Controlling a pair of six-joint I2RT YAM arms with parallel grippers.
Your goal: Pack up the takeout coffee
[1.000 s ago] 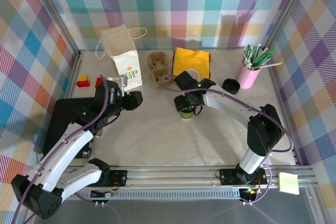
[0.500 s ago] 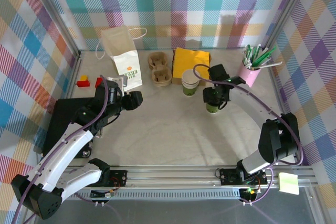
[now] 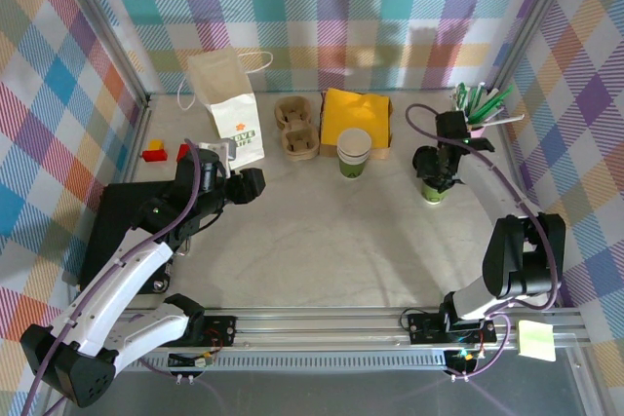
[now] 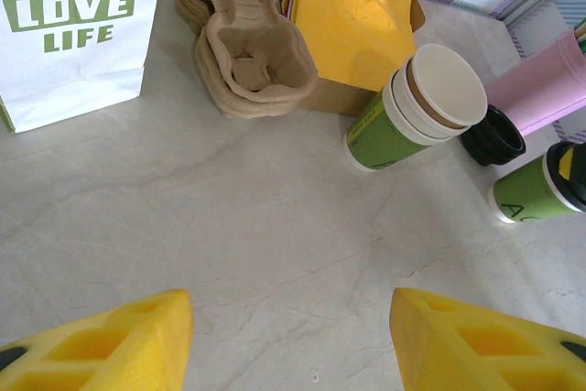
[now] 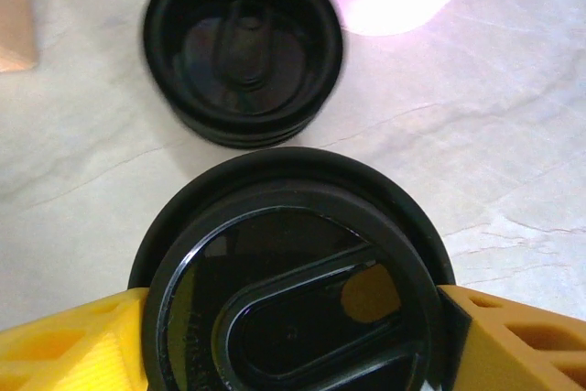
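green lidded takeout coffee (image 3: 435, 192) is pinched by the right gripper (image 3: 436, 174), seemingly mid-carry; the left gripper (image 4: 291, 322) hangs with jaws spread, empty. next probably: carry it further right and set it down.

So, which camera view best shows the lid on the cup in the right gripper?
Right wrist: the lid is close, from above. Top external has the right gripper over it; left wrist shows it edge-on atop the cup.

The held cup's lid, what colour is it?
Black lid on the cup, clearest in the right wrist view.
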